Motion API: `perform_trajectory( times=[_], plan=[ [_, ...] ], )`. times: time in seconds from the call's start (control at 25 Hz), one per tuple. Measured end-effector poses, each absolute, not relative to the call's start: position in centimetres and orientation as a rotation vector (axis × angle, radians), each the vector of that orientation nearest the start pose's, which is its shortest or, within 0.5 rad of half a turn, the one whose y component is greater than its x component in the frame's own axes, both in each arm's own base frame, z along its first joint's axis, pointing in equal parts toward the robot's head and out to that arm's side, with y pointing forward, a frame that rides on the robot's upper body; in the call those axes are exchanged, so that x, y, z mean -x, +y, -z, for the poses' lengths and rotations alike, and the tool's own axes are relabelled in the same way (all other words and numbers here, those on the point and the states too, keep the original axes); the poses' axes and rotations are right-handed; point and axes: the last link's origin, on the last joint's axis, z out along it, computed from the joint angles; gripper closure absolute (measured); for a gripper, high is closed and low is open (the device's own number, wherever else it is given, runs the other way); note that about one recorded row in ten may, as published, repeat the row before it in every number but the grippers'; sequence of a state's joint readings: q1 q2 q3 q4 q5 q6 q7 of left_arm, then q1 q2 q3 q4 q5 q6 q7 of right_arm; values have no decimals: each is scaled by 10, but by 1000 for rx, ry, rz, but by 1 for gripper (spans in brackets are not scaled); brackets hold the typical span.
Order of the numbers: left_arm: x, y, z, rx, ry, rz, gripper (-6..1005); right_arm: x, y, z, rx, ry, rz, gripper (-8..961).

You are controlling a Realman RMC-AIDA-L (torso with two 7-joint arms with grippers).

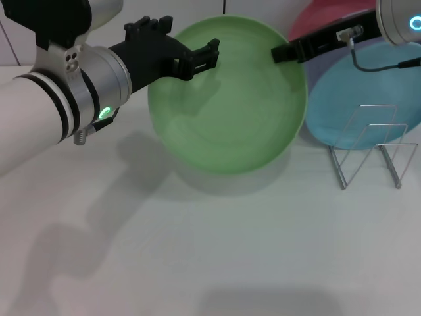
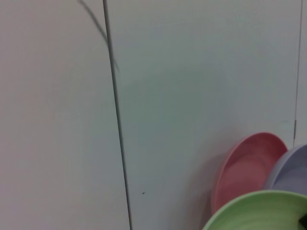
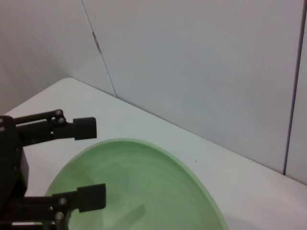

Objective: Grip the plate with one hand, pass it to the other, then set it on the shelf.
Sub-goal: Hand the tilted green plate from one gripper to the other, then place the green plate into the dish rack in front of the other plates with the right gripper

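Observation:
The light green plate (image 1: 227, 99) is held tilted above the white table, with its shadow below it. My left gripper (image 1: 205, 58), on the green-lit arm, is at the plate's upper left rim. Its fingers stand apart on either side of the rim, as the right wrist view (image 3: 96, 163) shows over the plate (image 3: 153, 187). My right gripper (image 1: 281, 52), the slim black one on the blue-ringed arm, is shut on the plate's upper right rim. The wire shelf (image 1: 371, 141) stands on the table to the right, with plates standing in it. The plate's edge shows in the left wrist view (image 2: 259, 211).
A turquoise plate (image 1: 368, 99) stands in the shelf, with a pink plate (image 1: 322, 20) behind it. The left wrist view shows the pink plate (image 2: 244, 167) and a lavender plate (image 2: 290, 167) against the white wall. White table (image 1: 197, 250) lies in front.

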State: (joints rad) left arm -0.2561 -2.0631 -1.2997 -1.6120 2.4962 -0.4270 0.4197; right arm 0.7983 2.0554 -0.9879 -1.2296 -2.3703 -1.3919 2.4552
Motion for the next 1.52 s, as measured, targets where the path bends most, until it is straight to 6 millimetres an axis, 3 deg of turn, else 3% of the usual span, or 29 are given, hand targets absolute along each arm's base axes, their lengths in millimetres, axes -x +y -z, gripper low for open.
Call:
perform_trajectory(
  times=[0.44, 0.64, 1.0, 1.04, 1.24, 1.52],
  plan=[
    [101, 356, 2, 2161, -456, 518, 163, -132, 429, -73, 2463, 897, -172, 904],
    [107, 356, -4, 2125, -454, 524, 163, -135, 429, -85, 2435, 810, -126, 904],
    [134, 352, -25, 1917, -399, 586, 163, -111, 415, -124, 2417, 463, -68, 904],
    [144, 351, -24, 1872, -401, 598, 163, -104, 411, -129, 2426, 345, -41, 904],
    [162, 349, -13, 1825, -401, 601, 163, -96, 395, -138, 2440, 99, 47, 904],
    [185, 347, 8, 1785, -417, 606, 163, -101, 374, -148, 2383, -171, 171, 905]
  ],
)
